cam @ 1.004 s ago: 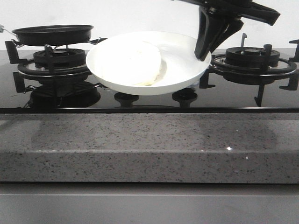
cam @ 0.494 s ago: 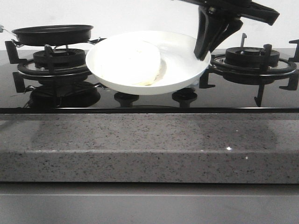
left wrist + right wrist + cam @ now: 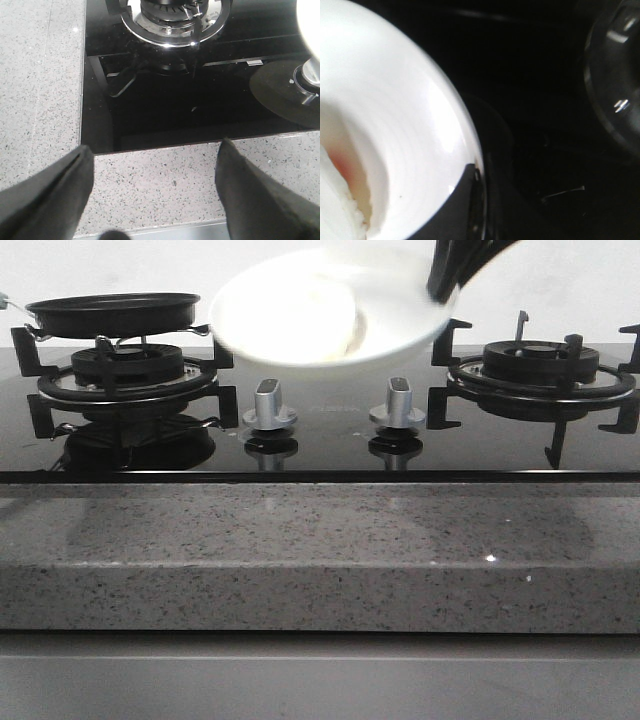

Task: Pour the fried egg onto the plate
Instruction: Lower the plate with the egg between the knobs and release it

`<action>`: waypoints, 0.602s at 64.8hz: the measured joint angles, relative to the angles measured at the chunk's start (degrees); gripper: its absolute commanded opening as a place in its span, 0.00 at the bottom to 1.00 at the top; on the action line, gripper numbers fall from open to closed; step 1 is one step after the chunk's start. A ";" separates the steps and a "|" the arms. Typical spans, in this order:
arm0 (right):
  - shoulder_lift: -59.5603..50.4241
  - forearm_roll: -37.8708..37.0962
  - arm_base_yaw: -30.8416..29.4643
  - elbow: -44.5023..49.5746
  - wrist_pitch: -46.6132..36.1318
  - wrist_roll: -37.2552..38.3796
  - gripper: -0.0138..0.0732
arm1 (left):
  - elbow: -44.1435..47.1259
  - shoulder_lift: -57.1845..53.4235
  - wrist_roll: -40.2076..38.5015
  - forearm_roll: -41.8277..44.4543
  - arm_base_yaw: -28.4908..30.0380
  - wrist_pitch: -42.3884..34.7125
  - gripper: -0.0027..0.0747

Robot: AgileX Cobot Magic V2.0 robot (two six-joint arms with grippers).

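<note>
The white plate (image 3: 330, 305) hangs tilted in the air above the middle of the hob, blurred by motion. The fried egg (image 3: 295, 315) lies on it, pale and flat, left of its middle. My right gripper (image 3: 455, 270) is shut on the plate's right rim and is partly cut off by the top edge. In the right wrist view the plate (image 3: 395, 120) fills the left side, with the egg (image 3: 335, 200) and a faint orange patch at its edge, and my right gripper (image 3: 472, 200) clamps the rim. My left gripper (image 3: 155, 190) is open and empty over the granite counter edge.
A black frying pan (image 3: 115, 312) sits on the left burner (image 3: 125, 370). The right burner (image 3: 540, 365) holds nothing. Two silver knobs (image 3: 269, 405) (image 3: 397, 403) stand on the black glass hob. A speckled granite counter (image 3: 320, 550) runs along the front.
The right gripper has lifted the plate with the egg up off the hob, uncovering the two silver knobs. The pan has not moved.
</note>
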 measured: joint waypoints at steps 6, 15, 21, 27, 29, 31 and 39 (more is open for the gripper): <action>3.48 -0.37 -1.42 -6.16 2.53 0.00 0.08 | 0.00 0.00 0.00 0.00 0.00 0.00 0.67; 9.63 -0.75 -1.93 -13.56 5.61 2.41 0.08 | 0.09 0.00 0.00 0.00 0.00 0.00 0.67; 13.51 -0.75 -1.93 -16.61 6.65 6.06 0.08 | 0.09 0.00 0.00 0.00 0.00 0.00 0.67; 16.45 -0.75 -1.93 -17.83 6.99 10.89 0.08 | 0.09 0.00 0.00 0.00 0.00 0.00 0.67; 17.49 -0.75 -1.93 -18.11 7.08 12.27 0.08 | 0.09 0.00 0.00 0.00 0.00 0.00 0.67; 18.19 -0.75 -1.93 -18.19 7.24 13.55 0.08 | 0.09 0.00 0.00 0.00 0.00 0.00 0.67; 20.44 -0.75 -2.16 -18.19 8.09 17.50 0.09 | 0.09 0.00 0.00 0.00 0.00 0.00 0.67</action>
